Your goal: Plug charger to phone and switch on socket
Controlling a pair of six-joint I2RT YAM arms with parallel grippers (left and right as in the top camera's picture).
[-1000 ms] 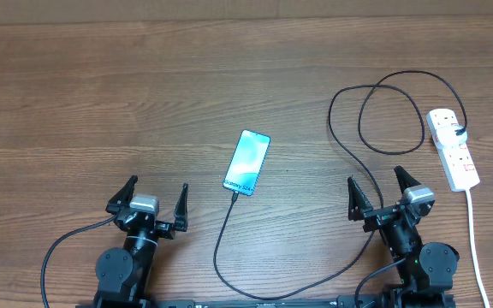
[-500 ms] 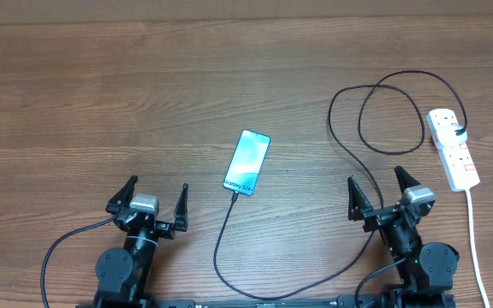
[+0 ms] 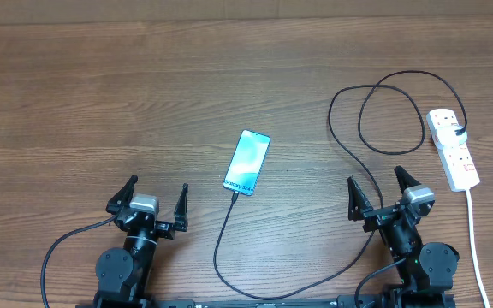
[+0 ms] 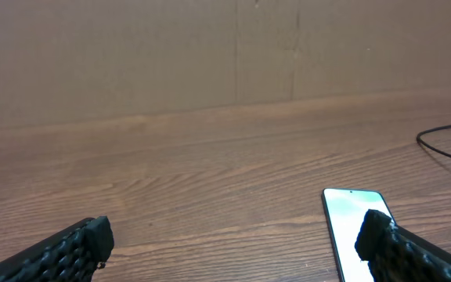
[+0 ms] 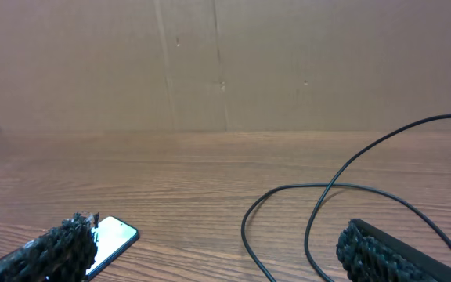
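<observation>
The phone (image 3: 246, 162) lies face up mid-table with its screen lit; it also shows as the phone (image 4: 351, 227) and the phone (image 5: 116, 235) in the wrist views. The black charger (image 3: 221, 244) meets the phone's near end with its tip, runs along the table's front, then loops at the right up to a black plug in the white socket (image 3: 454, 152). My left gripper (image 3: 158, 190) stands open and empty at the front left, short of the phone. My right gripper (image 3: 374, 181) is open and empty at the front right, beside the charger (image 5: 304, 211) loops.
A white cord (image 3: 474, 244) runs from the socket toward the front edge at the far right. A brown cardboard wall (image 4: 210, 55) closes off the table's far side. Bare wooden tabletop (image 3: 101, 94) spreads across the left and back.
</observation>
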